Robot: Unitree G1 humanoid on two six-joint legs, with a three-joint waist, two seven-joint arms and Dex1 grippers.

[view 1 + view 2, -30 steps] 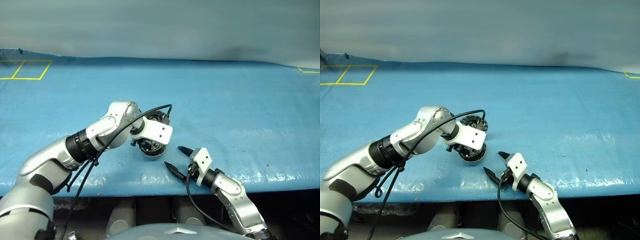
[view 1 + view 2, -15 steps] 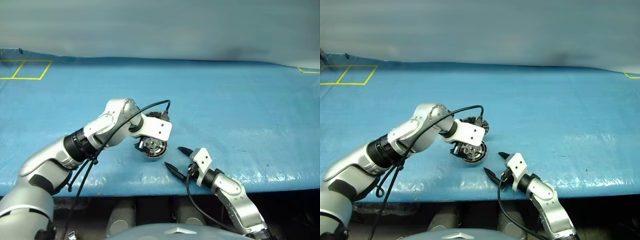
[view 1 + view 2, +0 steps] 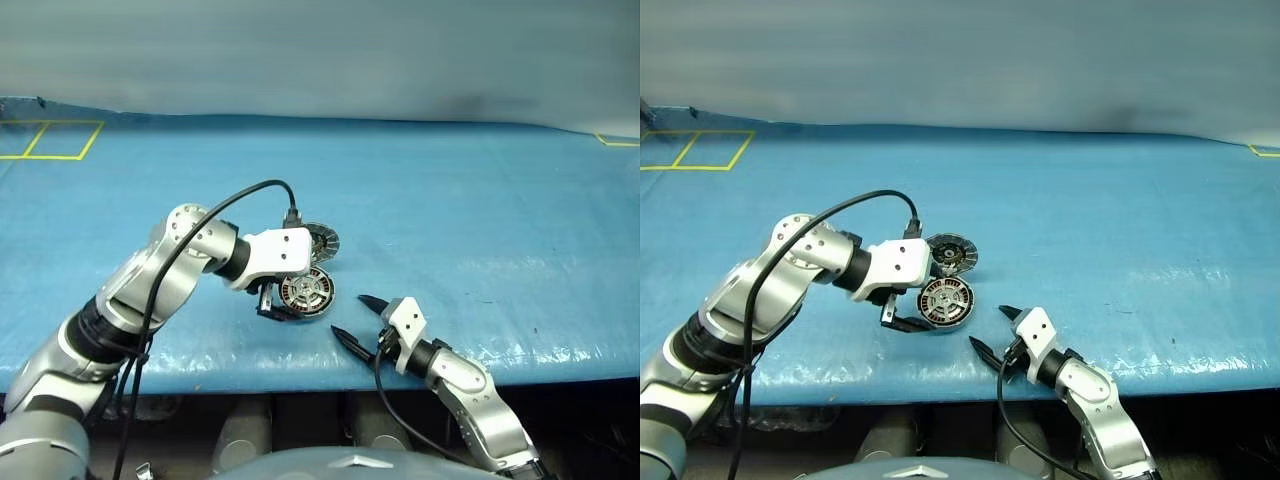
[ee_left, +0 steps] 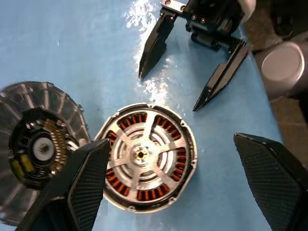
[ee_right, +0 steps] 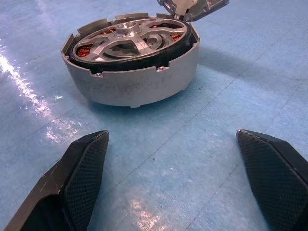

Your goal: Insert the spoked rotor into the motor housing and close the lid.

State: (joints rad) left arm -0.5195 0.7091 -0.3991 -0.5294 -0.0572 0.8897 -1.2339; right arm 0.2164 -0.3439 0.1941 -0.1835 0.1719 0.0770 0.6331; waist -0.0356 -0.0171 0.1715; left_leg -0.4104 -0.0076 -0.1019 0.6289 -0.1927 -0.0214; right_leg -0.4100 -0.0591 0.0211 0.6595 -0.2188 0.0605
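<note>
Spoked rotor [image 4: 146, 155] sits seated inside the motor housing [image 5: 132, 82], at lower centre of the head view on the blue table cover [image 3: 480, 210]; the lid [image 3: 952, 251] lies swung open just above it, ribbed inner face up. Left gripper [image 3: 898, 319] hangs over the housing's left edge, fingers spread wide and empty; right gripper [image 3: 350, 319], lower right of the housing, points at it with fingers wide apart, holding nothing.

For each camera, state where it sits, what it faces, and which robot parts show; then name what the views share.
Head stereo pair: looks forward and down over the blue table; both arms show, left gripper by the motor housing, right gripper nearer.
Left wrist: looks down on the spoked rotor seated in the housing, the lid open beside.
Right wrist: low, level, faces the housing's side wall.
Shared: the housing.
</note>
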